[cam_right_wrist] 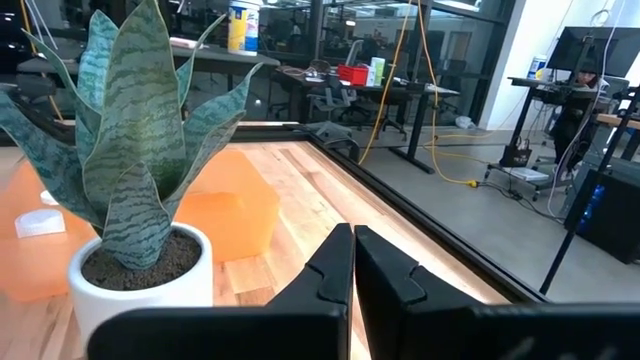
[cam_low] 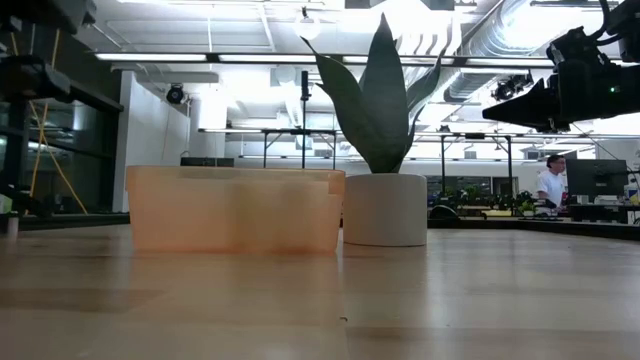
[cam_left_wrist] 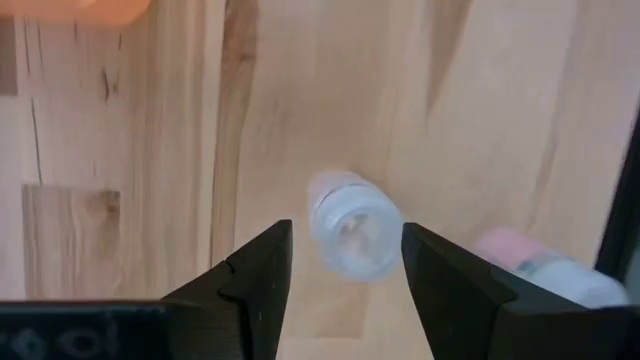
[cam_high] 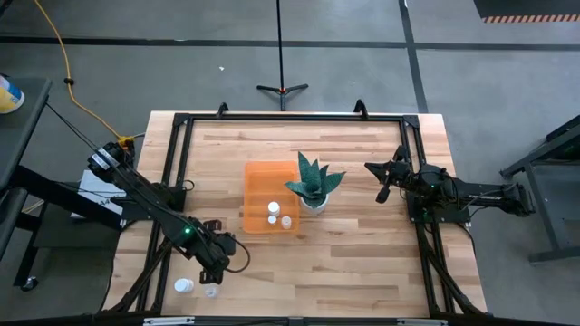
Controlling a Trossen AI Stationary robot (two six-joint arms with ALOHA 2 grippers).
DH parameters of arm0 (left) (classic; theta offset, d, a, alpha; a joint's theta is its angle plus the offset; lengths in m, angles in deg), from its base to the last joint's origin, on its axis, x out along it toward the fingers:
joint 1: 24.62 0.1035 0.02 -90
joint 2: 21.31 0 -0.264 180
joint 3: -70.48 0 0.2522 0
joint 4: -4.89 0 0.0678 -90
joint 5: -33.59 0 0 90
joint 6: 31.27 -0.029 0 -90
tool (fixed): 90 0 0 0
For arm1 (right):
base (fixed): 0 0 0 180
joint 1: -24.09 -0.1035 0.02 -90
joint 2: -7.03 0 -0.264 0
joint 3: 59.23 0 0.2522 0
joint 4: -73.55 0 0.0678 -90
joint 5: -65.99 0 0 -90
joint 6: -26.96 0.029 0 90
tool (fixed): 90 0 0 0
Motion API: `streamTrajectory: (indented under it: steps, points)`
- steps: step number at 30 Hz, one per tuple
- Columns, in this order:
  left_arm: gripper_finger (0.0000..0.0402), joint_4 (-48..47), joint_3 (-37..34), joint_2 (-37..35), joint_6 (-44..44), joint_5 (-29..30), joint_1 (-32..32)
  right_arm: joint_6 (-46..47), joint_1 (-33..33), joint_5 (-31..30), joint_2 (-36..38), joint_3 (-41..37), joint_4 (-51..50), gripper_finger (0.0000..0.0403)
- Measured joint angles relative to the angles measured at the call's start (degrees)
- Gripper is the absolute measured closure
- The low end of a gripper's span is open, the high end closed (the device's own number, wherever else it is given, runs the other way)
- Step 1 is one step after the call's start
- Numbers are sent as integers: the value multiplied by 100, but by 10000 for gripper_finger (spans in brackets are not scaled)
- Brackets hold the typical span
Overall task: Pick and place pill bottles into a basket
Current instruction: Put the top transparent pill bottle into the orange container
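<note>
Pill bottle point(cam_left_wrist: 352, 237) lies on bench point(cam_high: 362, 263) near front-left corner, between apart fingers of left pincer point(cam_left_wrist: 345, 285); second bottle point(cam_high: 184, 286) beside. Two bottles in basket point(cam_high: 258, 181). Right pincer point(cam_right_wrist: 352, 270) together, raised beside plant point(cam_high: 314, 184).

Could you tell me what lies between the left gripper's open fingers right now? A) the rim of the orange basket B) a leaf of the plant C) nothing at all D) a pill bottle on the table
D: in the left wrist view the left gripper is open, its fingers on either side of a pill bottle lying on the wooden table.
</note>
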Motion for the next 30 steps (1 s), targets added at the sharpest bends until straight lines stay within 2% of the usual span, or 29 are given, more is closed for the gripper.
streamTrajectory:
  steps: [8, 16, 20, 30]
  points:
    - [169, 291, -11, 0, -44, 25, 0, 24, 0, 7, 0, 0, -1, 397]
    - [86, 299, -32, 0, -41, -154, -2, 24, 0, 11, 0, 0, -2, 397]
    - [64, 361, -124, 0, -24, -81, 0, 24, 0, 11, 0, 0, -2, 394]
    - [84, 567, -386, 2, 317, -8, 0, 24, -2, 31, 0, 0, -4, 397]
